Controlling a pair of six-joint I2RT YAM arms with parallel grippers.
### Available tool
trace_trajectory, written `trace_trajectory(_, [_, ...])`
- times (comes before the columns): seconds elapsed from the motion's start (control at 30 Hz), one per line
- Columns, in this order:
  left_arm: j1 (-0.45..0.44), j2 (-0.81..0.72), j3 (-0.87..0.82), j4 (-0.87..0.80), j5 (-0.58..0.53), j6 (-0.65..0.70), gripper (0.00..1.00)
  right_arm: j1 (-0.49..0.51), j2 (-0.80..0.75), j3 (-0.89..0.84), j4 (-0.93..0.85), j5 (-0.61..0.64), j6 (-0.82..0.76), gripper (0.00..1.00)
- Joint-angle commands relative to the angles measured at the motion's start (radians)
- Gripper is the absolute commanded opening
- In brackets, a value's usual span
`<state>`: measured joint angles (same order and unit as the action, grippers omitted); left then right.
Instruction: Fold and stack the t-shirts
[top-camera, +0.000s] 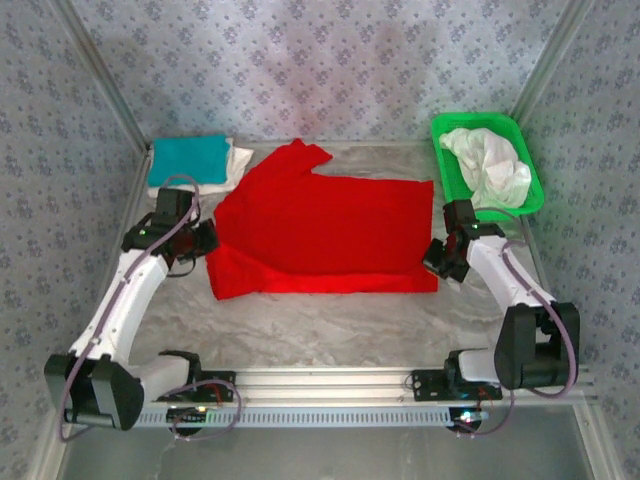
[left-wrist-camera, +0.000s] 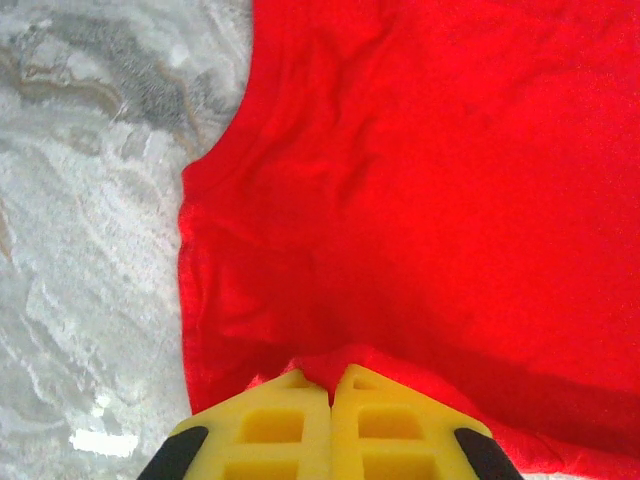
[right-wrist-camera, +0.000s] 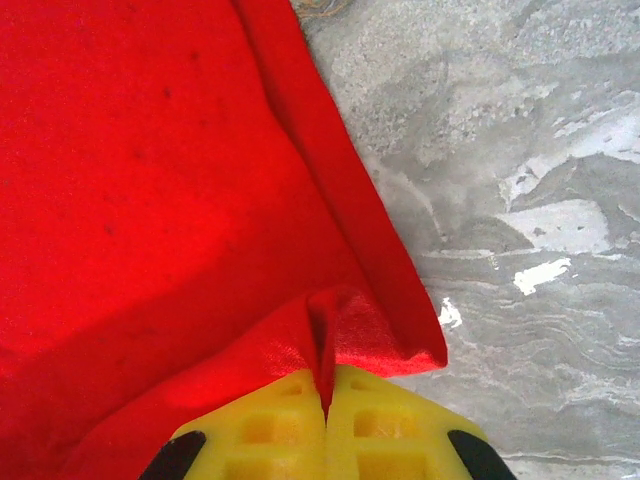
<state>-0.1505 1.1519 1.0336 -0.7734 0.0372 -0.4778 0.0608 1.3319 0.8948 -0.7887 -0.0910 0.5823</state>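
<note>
The red t-shirt (top-camera: 330, 235) lies spread out in the middle of the counter (top-camera: 330, 325). One sleeve (top-camera: 300, 158) sticks out at the far side. The left gripper (left-wrist-camera: 330, 378) is pinched shut on the shirt's left edge, and a little bump of red cloth sits between its yellow fingers (left-wrist-camera: 275, 425). The right gripper (right-wrist-camera: 325, 378) is pinched shut on the shirt's near right corner in the same way.

Both ends are held, so I think folding this shirt is the step in hand. To do it well, both arms should lift together and at the same height, so the cloth does not sag in the middle. They should carry the held edge over to meet the far edge, line the edges up, and lay the cloth down softly. Pulling apart too hard could tug the cloth out of a pinch.

The teal t-shirt (top-camera: 188, 157) sits folded at the far left, on top of a white t-shirt (top-camera: 238, 160). More white t-shirts (top-camera: 490, 165) lie in the green basket (top-camera: 478, 120) at the far right.
</note>
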Motion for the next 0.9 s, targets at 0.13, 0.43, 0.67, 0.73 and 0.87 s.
trace_trajectory(0.13, [0.005,0.093,0.104,0.060,0.002,0.112,0.00,-0.021,0.031,-0.003,0.037,-0.009,-0.016,0.00])
trace_trajectory(0.43, [0.005,0.255,0.206,0.067,0.015,0.176,0.00,-0.027,0.075,-0.007,0.079,-0.020,-0.021,0.00])
trace_trajectory(0.67, [-0.005,0.349,0.269,0.059,0.047,0.246,0.00,-0.033,0.088,-0.016,0.096,-0.013,-0.023,0.00])
trace_trajectory(0.73, [-0.006,0.369,0.297,0.046,0.057,0.273,0.00,-0.035,0.094,-0.015,0.104,-0.015,-0.024,0.00])
trace_trajectory(0.87, [-0.007,0.396,0.325,0.033,0.044,0.306,0.00,-0.035,0.107,-0.006,0.111,-0.010,-0.025,0.00])
